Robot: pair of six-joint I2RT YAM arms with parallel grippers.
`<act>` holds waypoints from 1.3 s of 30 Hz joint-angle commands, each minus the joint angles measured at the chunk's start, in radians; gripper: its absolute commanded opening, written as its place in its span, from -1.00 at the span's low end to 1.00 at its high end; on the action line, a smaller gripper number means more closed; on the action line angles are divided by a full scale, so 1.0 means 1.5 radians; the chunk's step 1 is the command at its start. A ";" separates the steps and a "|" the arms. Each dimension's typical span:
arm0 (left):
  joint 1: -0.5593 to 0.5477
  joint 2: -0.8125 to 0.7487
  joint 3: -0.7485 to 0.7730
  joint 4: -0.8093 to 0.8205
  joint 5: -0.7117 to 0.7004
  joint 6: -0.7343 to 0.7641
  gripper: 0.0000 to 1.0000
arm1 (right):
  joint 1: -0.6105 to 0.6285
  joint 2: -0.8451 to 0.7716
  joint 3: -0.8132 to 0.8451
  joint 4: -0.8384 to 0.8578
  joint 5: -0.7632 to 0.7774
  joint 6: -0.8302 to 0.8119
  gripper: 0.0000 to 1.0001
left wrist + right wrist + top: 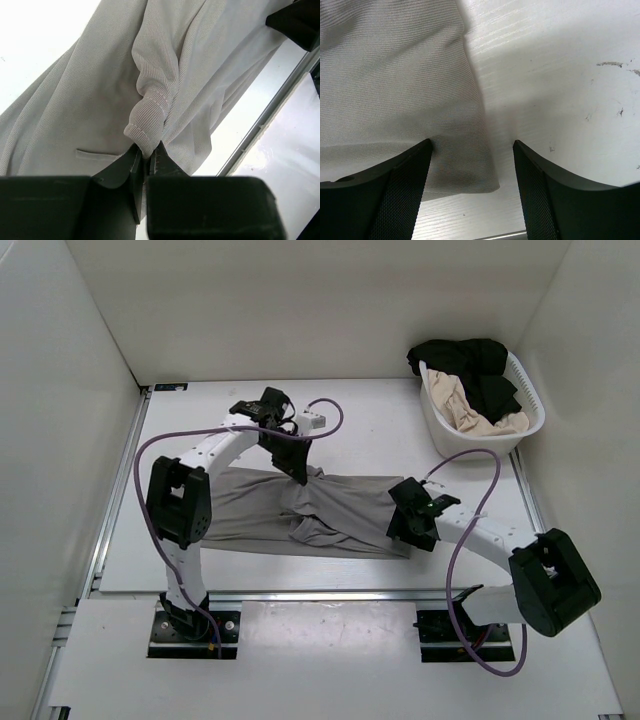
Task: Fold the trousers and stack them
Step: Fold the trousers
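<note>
The grey trousers (330, 505) lie across the middle of the table, bunched at their centre. My left gripper (298, 473) is shut on a ribbed cuff or waist fold of the trousers (147, 120), pinched between its fingertips and lifted a little. My right gripper (412, 533) is open and low at the trousers' right end. In the right wrist view the corner of the grey fabric (420, 100) lies between the spread fingers (405, 195), touching the left one.
A white basket (440, 430) at the back right holds a black garment (470, 365) and a beige garment (470, 415). White walls enclose the table on three sides. A metal rail (300, 595) runs along the near edge.
</note>
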 commanded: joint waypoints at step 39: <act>0.026 -0.084 -0.185 -0.059 -0.039 0.061 0.60 | 0.004 -0.005 0.087 -0.073 0.022 -0.004 0.79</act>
